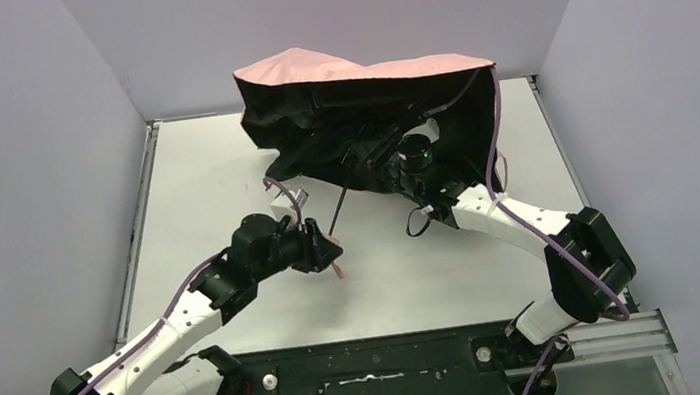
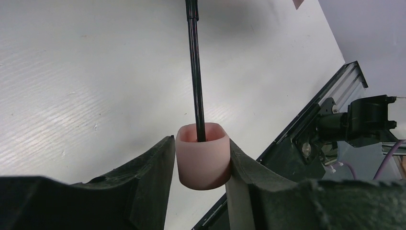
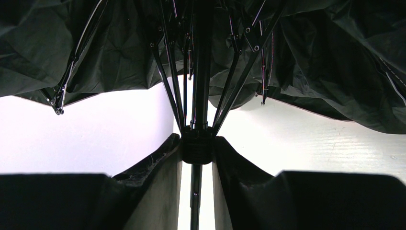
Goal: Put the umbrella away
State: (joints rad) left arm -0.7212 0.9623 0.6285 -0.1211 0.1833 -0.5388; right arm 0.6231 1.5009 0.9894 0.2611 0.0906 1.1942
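Claws are placed at both ends of the shaft. The right claw (image 3: 196, 143) is in front of the canopy at the far middle of the table (image 1: 212, 174), and the left claw (image 2: 201, 143) is set nearer the arm bases, left of centre. The umbrella (image 1: 310, 66) is seen held up half-open above the far part of the table, pale pink outside and black within, its canopy open behind the right wrist. Black ribs (image 3: 165, 81) are fanned out above the right claw. The thin black shaft (image 2: 195, 72) is run from under the canopy to the left claw. The black runner (image 3: 196, 149) on the shaft is clamped between the right claw's two fingers, both touching it. The pink handle (image 2: 201, 163) is framed between the left claw's fingers; one pad is pressed against it, but whether the other touches cannot be told. A small pink strap (image 1: 338, 271) is seen just beside the left claw.
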